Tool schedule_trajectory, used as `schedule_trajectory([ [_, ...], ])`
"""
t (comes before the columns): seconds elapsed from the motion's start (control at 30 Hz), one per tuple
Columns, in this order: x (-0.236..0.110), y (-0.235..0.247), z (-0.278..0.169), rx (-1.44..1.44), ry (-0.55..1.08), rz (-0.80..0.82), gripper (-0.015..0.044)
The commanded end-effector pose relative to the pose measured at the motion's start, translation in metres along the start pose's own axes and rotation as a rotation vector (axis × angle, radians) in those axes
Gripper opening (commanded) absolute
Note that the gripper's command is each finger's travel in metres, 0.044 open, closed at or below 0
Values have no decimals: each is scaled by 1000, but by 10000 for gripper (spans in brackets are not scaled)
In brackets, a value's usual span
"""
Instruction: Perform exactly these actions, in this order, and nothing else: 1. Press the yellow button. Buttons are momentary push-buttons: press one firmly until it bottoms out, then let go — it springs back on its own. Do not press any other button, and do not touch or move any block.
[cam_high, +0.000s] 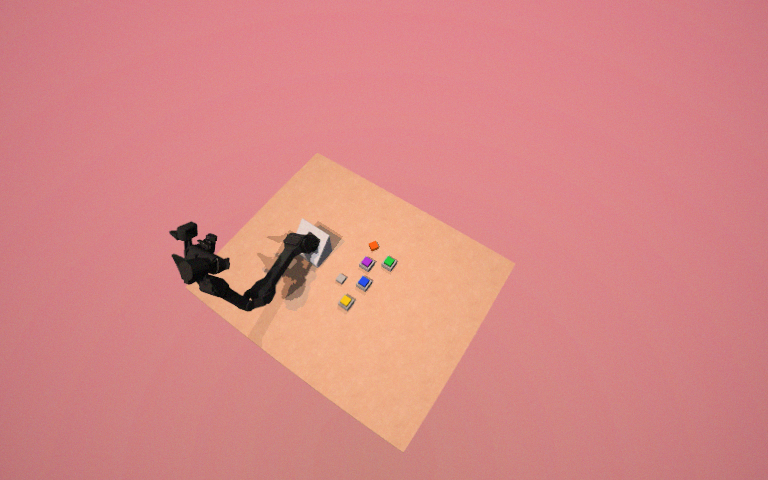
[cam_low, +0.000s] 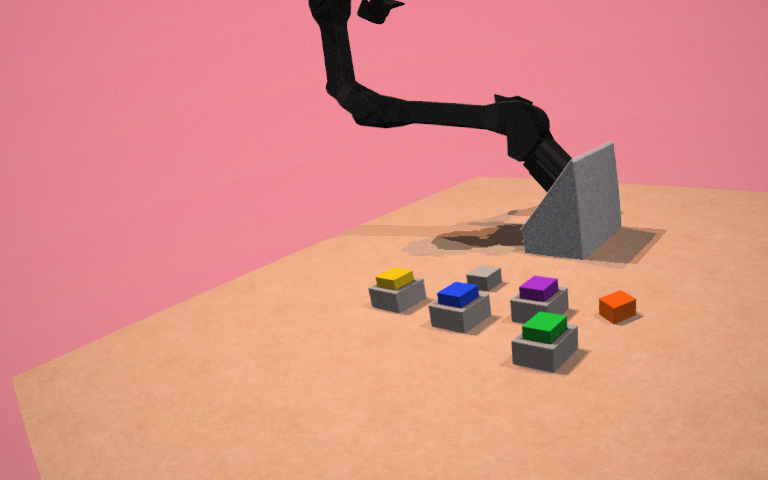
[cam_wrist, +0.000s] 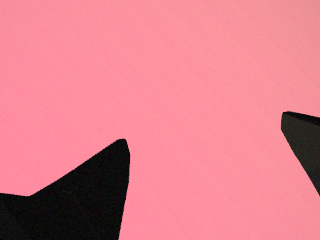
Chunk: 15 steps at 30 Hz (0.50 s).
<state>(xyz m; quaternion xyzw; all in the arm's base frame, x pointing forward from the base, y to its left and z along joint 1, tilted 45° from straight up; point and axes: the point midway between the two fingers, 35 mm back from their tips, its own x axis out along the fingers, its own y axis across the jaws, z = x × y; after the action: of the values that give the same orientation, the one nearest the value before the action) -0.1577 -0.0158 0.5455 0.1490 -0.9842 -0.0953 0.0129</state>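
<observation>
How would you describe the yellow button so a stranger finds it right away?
Find the grey wedge on the tan table; a cluster of buttons sits before it. The yellow button is at the cluster's left end, beside the blue button, and is the only yellow cap.

Four buttons: yellow (cam_low: 394, 277), blue (cam_low: 458, 294), purple (cam_low: 538, 288), green (cam_low: 544, 327); two blocks: grey (cam_low: 484, 277), orange (cam_low: 617, 306); one wedge (cam_low: 577, 209)

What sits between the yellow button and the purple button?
The blue button and the small grey block lie between the yellow button and the purple button: blue nearer the camera, grey behind. The exterior view shows it best.
</observation>
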Motion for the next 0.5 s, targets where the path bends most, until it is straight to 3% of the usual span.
schedule_trajectory([
  [0.0, 0, 5, 2, -3, -5, 18, 400],
  [0.1, -9, 72, 34, -50, -106, 263, 400],
  [0.23, -30, 122, 67, -85, -227, 452, 400],
  [0.47, -111, 198, 148, -116, -595, 775, 400],
])
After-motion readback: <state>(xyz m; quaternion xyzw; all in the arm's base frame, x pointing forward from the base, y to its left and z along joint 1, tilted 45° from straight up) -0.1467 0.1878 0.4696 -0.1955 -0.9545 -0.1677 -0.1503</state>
